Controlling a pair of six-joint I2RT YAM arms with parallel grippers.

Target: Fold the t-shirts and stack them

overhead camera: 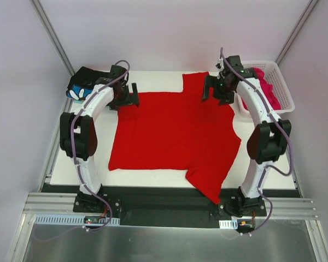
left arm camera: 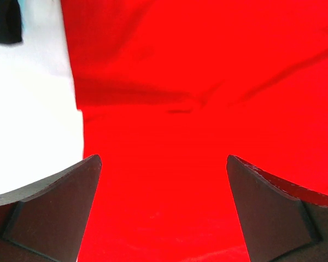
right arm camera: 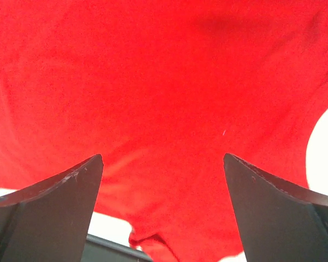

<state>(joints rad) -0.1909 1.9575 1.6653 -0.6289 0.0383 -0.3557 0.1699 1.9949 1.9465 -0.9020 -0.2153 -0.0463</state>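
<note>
A bright red t-shirt (overhead camera: 172,134) lies spread flat across the white table, one sleeve hanging over the near edge. My left gripper (overhead camera: 126,98) hovers open over its far left corner; red cloth (left arm camera: 208,109) fills the gap between the fingers (left arm camera: 60,207). Over the far right part of the shirt, my right gripper (overhead camera: 216,90) stands open, with only red cloth (right arm camera: 164,98) below its fingers (right arm camera: 279,213). A black t-shirt with blue-and-white flowers (overhead camera: 82,84) sits folded at the far left. A magenta-pink t-shirt (overhead camera: 268,90) lies in the basket.
The white lattice basket (overhead camera: 281,82) stands at the table's far right corner. The white table (overhead camera: 147,177) shows along the near edge and left side. Grey walls close in on both sides and behind.
</note>
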